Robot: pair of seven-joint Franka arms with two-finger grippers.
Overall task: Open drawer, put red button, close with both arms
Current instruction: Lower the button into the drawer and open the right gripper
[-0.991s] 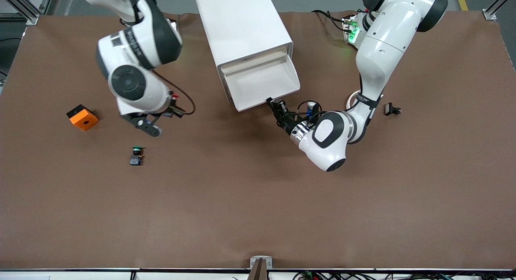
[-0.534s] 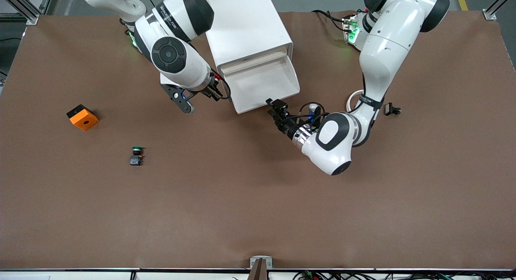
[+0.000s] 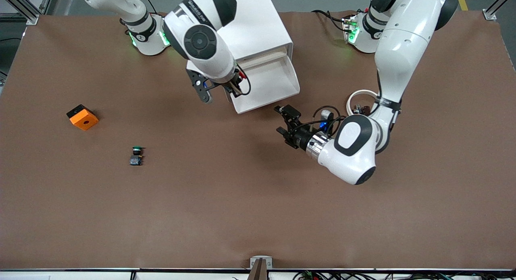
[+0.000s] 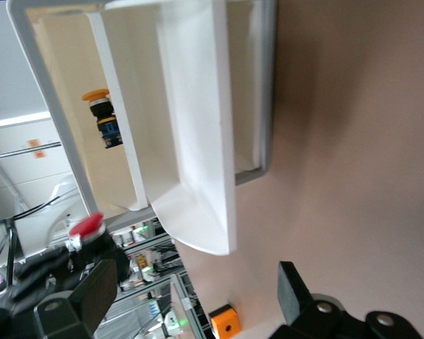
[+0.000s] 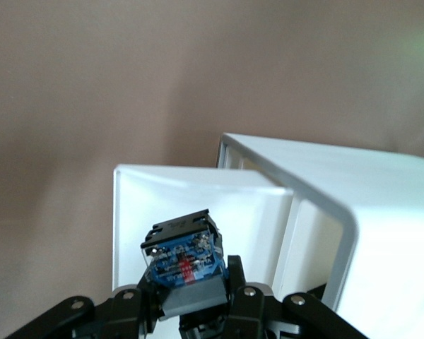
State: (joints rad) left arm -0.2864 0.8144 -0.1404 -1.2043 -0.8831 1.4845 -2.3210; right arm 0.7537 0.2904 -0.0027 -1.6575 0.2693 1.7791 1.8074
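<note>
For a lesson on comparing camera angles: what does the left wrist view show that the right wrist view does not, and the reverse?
Only the left wrist view: the red button with its red cap showing, the orange box, an orange-capped button in the cabinet's opening, and the open left pincer.
Only the right wrist view: the red button's blue-grey base, gripped in the shut right pincer.
Both: the white drawer pulled open, the cabinet and the brown table.

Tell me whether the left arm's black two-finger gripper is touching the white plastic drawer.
Apart. The front view shows bare brown table between the open left gripper and the white drawer's front edge.
</note>
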